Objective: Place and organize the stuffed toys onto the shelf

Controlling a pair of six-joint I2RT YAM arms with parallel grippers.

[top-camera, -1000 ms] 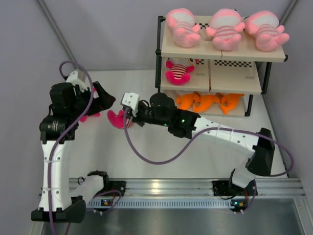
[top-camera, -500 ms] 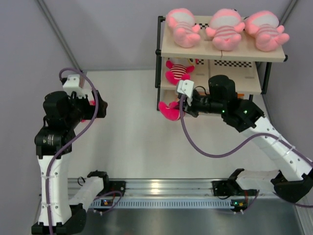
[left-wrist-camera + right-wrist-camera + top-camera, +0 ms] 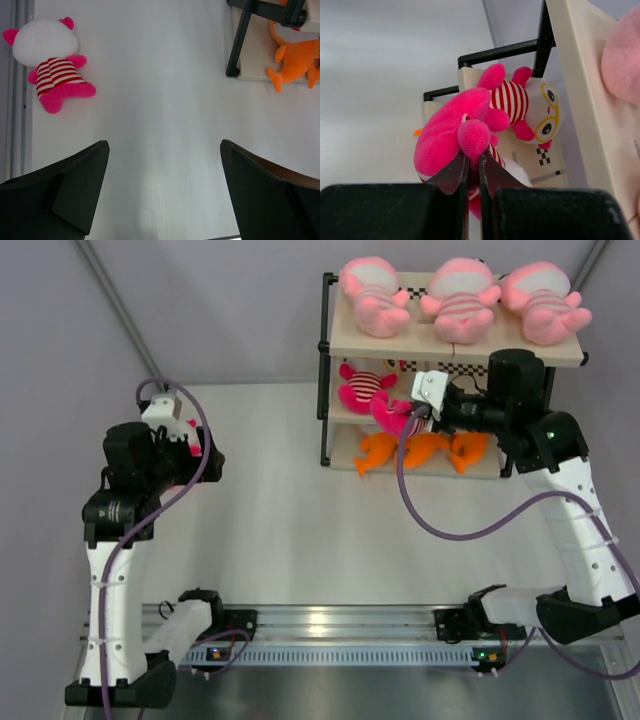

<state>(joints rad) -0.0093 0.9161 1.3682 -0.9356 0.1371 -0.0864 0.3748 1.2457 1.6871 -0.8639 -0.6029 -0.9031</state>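
Note:
My right gripper (image 3: 413,418) (image 3: 473,160) is shut on a limb of a hot-pink stuffed toy (image 3: 390,416) (image 3: 450,132), holding it at the front of the shelf's (image 3: 455,350) (image 3: 575,75) middle tier. Another hot-pink toy (image 3: 363,388) (image 3: 520,102) lies on that tier's left side. Three pale pink toys (image 3: 460,290) fill the top tier, and orange toys (image 3: 415,448) (image 3: 290,65) lie on the bottom board. My left gripper (image 3: 207,455) (image 3: 162,145) is open and holds nothing above the table at the left. A third hot-pink toy (image 3: 50,65) lies on the table beyond it, mostly hidden by the left arm in the top view.
The black shelf post (image 3: 239,40) stands at the rack's front left corner. A grey wall runs along the left side (image 3: 40,390). Purple cables (image 3: 450,530) hang from both arms. The aluminium rail (image 3: 330,625) lies along the near edge.
The right arm has carried the hot-pink toy from mid-table up to the shelf's middle tier. The left gripper has stayed open and shifted slightly.

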